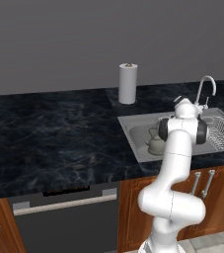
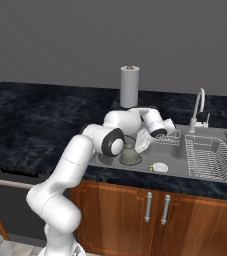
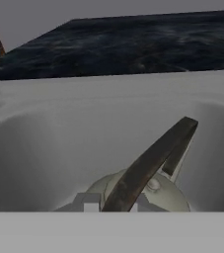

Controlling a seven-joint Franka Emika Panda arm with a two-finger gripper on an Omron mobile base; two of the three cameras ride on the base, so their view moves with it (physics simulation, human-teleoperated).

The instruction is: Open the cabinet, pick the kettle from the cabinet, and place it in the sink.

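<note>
The grey-green kettle (image 2: pixel 130 156) stands upright in the left part of the steel sink (image 2: pixel 207 176), close to its front wall. My gripper (image 2: pixel 133 143) reaches down into the basin from above and is open around the kettle's dark arched handle (image 3: pixel 150 163). In the hand view the handle rises slantwise from my gripper (image 3: pixel 114 203), with the kettle lid (image 3: pixel 155 190) just beneath. In the left base view the kettle (image 1: pixel 156 145) shows partly behind my arm, inside the sink (image 1: pixel 127 124). The cabinet is in view.
A white paper-towel roll (image 2: pixel 129 86) stands on the black marble counter (image 1: pixel 54 133) behind the sink. The chrome faucet (image 2: pixel 199 107) and wire dish rack (image 2: pixel 210 157) are on the right. A small round white object (image 2: pixel 158 167) lies in the basin. Wooden doors (image 2: pixel 155 215) run below.
</note>
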